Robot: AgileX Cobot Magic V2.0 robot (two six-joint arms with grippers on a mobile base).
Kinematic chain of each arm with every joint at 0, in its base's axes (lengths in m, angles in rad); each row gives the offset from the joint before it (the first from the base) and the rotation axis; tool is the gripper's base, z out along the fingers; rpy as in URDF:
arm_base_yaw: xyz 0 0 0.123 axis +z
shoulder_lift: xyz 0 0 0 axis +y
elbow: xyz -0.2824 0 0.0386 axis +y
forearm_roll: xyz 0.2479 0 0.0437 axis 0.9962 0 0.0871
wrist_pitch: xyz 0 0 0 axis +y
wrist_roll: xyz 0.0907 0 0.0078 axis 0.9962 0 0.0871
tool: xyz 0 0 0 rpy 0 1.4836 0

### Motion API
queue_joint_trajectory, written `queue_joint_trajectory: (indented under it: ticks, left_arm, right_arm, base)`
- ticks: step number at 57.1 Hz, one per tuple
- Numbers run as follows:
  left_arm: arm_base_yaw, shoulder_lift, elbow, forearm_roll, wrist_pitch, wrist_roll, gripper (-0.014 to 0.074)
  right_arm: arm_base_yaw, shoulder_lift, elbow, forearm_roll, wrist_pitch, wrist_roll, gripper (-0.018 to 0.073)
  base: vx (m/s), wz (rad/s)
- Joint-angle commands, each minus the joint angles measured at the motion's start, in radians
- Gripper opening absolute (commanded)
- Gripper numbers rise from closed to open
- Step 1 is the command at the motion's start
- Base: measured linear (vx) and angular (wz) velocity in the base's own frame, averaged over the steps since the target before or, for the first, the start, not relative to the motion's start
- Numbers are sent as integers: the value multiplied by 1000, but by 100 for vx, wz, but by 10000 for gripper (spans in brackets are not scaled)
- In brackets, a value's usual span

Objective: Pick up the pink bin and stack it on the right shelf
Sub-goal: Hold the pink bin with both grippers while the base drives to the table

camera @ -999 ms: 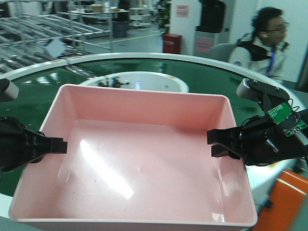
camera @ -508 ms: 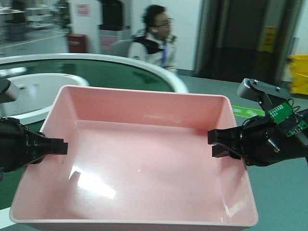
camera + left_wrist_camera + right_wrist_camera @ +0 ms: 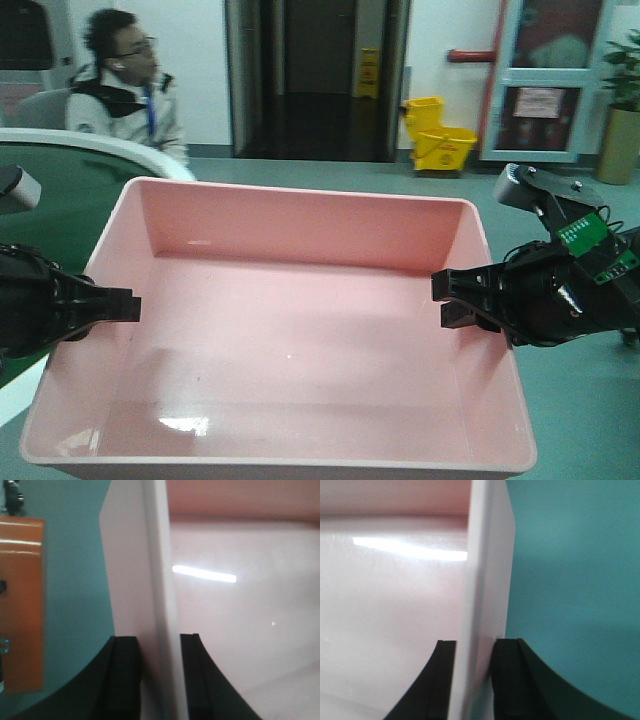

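The left gripper point(image 3: 122, 304) and right gripper point(image 3: 452, 299) each pinch a side wall of the pink bin point(image 3: 300, 340). It looks light, stiff and slippery.

A bespectacled man point(image 3: 125, 90) sits beyond the green table's point(image 3: 45, 190) curved edge; a yellow mop bucket point(image 3: 440, 135) stands beside a doorway point(image 3: 315, 80).

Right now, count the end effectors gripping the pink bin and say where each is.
2. The left end effector clamps the pink bin on its left wall; the right end effector clamps the right wall. No others are in view.
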Motion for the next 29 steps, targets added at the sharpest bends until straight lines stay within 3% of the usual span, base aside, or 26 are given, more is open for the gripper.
queue_joint_trajectory:
  ticks: [1, 29]
  left_arm:
    - [-1, -41, -37, -55, -70, -1, -2]
    - [-1, -41, -37, -55, -70, -1, -2]
  right_arm:
    - [-16, -30, -30, -38, -84, 11, -8]
    - [-16, -30, -30, -38, -82, 11, -8]
  base:
    - [11, -49]
    - [19, -48]
